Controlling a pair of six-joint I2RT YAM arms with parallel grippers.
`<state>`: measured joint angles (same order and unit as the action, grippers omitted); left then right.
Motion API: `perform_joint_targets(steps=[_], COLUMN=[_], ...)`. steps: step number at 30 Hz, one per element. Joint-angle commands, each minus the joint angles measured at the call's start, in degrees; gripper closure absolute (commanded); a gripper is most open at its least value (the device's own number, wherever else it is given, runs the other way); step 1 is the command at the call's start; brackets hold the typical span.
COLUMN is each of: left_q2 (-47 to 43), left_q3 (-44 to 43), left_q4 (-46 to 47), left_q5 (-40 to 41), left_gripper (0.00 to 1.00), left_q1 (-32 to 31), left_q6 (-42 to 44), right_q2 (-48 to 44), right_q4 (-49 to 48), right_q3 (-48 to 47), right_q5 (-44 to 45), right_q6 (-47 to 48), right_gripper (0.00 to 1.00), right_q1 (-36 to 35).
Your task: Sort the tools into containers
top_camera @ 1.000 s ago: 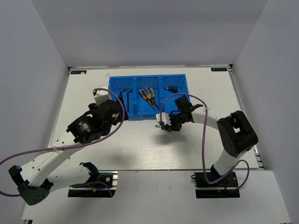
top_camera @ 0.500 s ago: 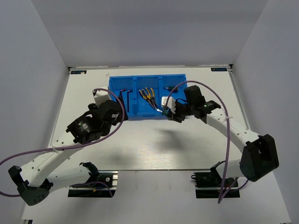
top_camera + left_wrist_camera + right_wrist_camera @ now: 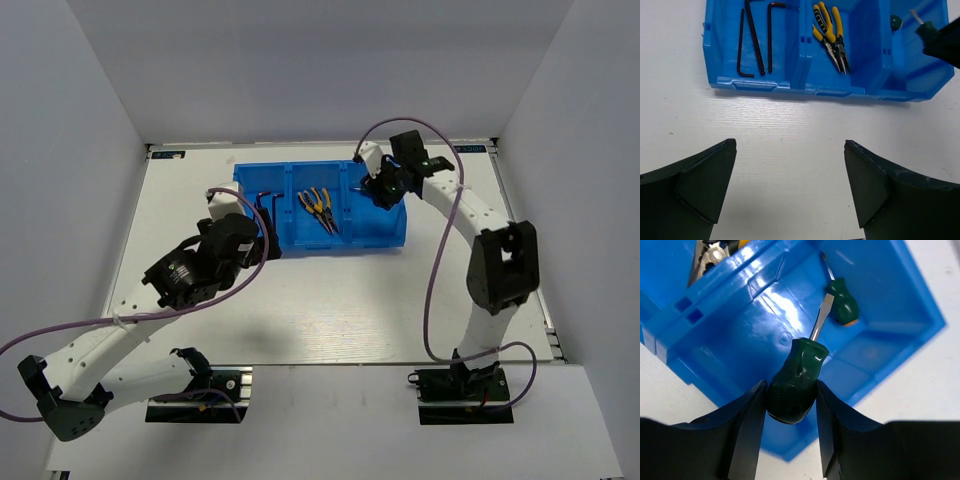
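1. The held screwdriver [image 3: 797, 375] hangs over the right-hand compartment of the tray [image 3: 740, 315], blade pointing into it. A second screwdriver [image 3: 842, 302] lies on that compartment's floor.
2. It looks stubby, stiff and light. The bulbous green handle seems smooth, so it could twist in a pinch. The fat middle of the handle is the best hold, not the thin blade.
3. The right gripper [image 3: 790, 397] is clamped on that handle, one finger on each side.
4. Pliers [image 3: 829, 37] lie in the middle compartment and hex keys [image 3: 768, 40] in the left one.
5. The left gripper [image 3: 790, 187] hangs spread wide and empty over the table [image 3: 790, 125], near the tray's front wall.
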<state>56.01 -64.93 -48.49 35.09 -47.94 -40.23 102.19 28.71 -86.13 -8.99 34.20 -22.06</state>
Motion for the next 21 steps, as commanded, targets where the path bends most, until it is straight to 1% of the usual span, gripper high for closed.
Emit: perform_joint_targets(steps=[1, 2, 4, 5, 9, 10, 11, 15, 20, 21], left_q2=[-0.90, -0.90, -1.42, -1.43, -1.43, -1.43, -1.43, -1.43, -2.66, -2.66], left_q3=[1.64, 2.43, 3.31, 3.92, 4.98, 4.98, 5.51, 7.35, 10.69, 10.70], left_q4=[3.57, 4.19, 6.12, 6.65, 7.79, 7.80, 7.80, 9.03, 12.79, 13.33], left_q5=[-2.84, -4.23, -5.11, -6.16, -8.63, -9.16, -10.03, -11.98, -14.78, -14.79], left_gripper=[0.01, 0.01, 0.01, 0.01, 0.00, 0.00, 0.00, 0.00, 0.00, 0.00], left_q1=[0.04, 0.04, 0.04, 0.04, 0.04, 0.04, 0.04, 0.04, 0.04, 0.04], left_q6=[2.52, 2.52, 3.22, 3.23, 3.23, 3.23, 3.23, 3.23, 2.61, 3.22], right_q2=[5.98, 6.96, 8.98, 10.47, 12.24, 12.15, 11.46, 7.95, 3.28, 0.58], right_q4=[14.58, 17.23, 19.35, 20.06, 21.91, 22.18, 22.35, 23.93, 29.82, 30.44], right_q3=[-8.77, -10.80, -12.74, -14.05, -17.23, -17.67, -17.50, -18.19, -23.21, -22.34], right_q5=[-8.88, -9.81, -12.26, -12.62, -13.15, -13.76, -14.12, -15.44, -12.81, -9.93], right_q6=[-1.07, -0.71, -0.62, -0.45, -1.76, -2.11, -2.29, -2.81, -10.89, -12.12], right_gripper=[0.69, 0.61, 0.51, 0.43, 0.38, 0.35, 0.26, 0.24, 0.21, 0.12], right_q1=[-0.17, 0.00, -0.17, -0.17, 0.53, 0.53, 0.79, 1.41, 2.20, 2.55])
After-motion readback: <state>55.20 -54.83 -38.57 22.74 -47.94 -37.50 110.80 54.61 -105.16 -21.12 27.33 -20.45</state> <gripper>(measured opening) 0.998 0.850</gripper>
